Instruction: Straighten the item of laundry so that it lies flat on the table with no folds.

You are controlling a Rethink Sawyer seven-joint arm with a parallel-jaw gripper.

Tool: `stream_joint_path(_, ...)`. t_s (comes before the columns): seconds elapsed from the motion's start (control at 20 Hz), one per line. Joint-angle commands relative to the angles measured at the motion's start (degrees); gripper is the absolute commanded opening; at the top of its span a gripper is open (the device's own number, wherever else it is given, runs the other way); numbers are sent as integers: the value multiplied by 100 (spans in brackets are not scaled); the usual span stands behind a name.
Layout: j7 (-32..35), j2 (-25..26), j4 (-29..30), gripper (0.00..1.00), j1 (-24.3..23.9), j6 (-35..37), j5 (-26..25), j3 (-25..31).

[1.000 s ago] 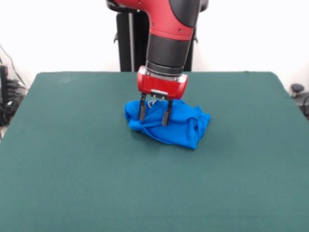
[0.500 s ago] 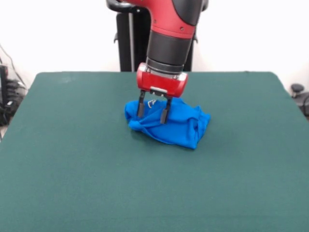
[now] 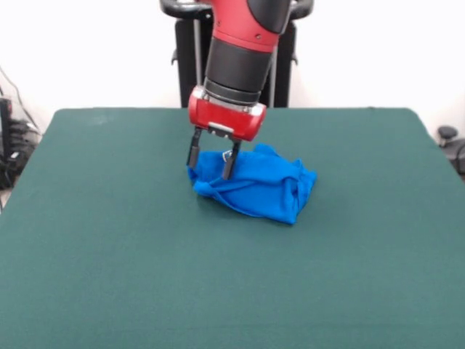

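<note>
A small bright blue item of laundry (image 3: 256, 185) lies crumpled in a folded heap near the middle of the dark green table (image 3: 109, 240). Its small white print is partly visible. My gripper (image 3: 210, 167) hangs over the heap's left end in the front view, tilted slightly. Its two dark fingers (image 3: 194, 149) stand apart, open, with the tips at the cloth's upper left edge. Nothing is clamped between them.
The robot's black pedestal (image 3: 190, 58) stands behind the table's far edge. Cables and dark equipment (image 3: 11, 142) sit off the table's left side, and a dark object (image 3: 450, 138) off its right.
The gripper has risen a little and shifted left across the heap, from over its middle-left to its left end. The fingers stay apart. The blue cloth has hardly changed shape.
</note>
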Motion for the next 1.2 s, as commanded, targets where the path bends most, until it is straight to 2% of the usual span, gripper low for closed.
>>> stream_joint_path(0.05, 1330, -40, 527, 100, -112, 635, 207, 280)
stream_joint_path(0.2, 1303, 95, 575, 100, -297, 539, 157, 465)
stream_joint_path(0.65, 1090, 309, 554, 100, -490, 922, 97, 662)
stream_joint_path(0.95, 1105, 331, 736, 100, -773, 726, 15, 1063)
stream_joint_path(1.2, 1145, 316, 944, 100, -1242, 336, -128, 1580)
